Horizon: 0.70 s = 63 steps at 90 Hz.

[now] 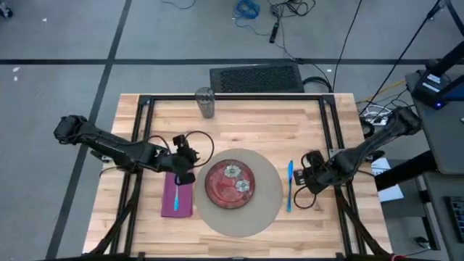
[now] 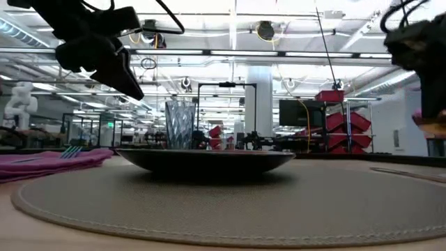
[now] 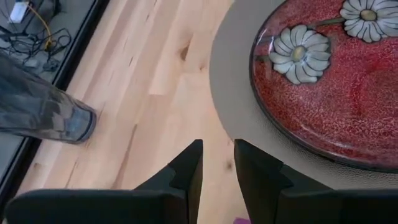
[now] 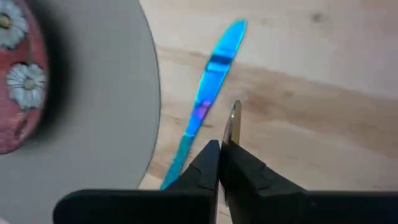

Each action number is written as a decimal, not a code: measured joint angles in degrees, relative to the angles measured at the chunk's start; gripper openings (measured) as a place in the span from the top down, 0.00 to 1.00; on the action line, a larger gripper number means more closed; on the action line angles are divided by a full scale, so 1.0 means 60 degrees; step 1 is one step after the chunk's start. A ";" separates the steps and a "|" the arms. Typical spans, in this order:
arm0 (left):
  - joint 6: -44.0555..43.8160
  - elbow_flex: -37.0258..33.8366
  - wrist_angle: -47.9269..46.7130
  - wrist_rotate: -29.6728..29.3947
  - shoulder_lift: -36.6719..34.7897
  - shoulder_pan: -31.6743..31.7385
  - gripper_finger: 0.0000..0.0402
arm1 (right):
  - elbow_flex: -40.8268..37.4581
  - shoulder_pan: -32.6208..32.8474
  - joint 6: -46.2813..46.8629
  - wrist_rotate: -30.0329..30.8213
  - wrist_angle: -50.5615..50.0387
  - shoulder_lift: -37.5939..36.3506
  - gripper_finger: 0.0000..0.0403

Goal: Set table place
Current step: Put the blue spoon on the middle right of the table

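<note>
Overhead, the worktop (image 1: 239,119) carries a round mat (image 1: 270,206) with a red plate (image 1: 230,181), a purple napkin (image 1: 177,197) left and a blue knife (image 1: 290,185) right, a glass (image 1: 205,102) far behind. Low down, a fork (image 2: 70,151) lies on the napkin. By its wrist view, the left end effector (image 3: 217,165) hangs slightly parted and empty beside the plate. Meanwhile the right end effector (image 4: 222,163) pinches a thin metal utensil (image 4: 234,121) beside the knife, probably to lay it there.
</note>
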 joint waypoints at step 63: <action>0.0068 0.0000 0.0203 0.0427 0.0000 0.0000 0.80 | -0.1284 -0.0953 -0.0126 0.0083 0.0709 0.0006 0.92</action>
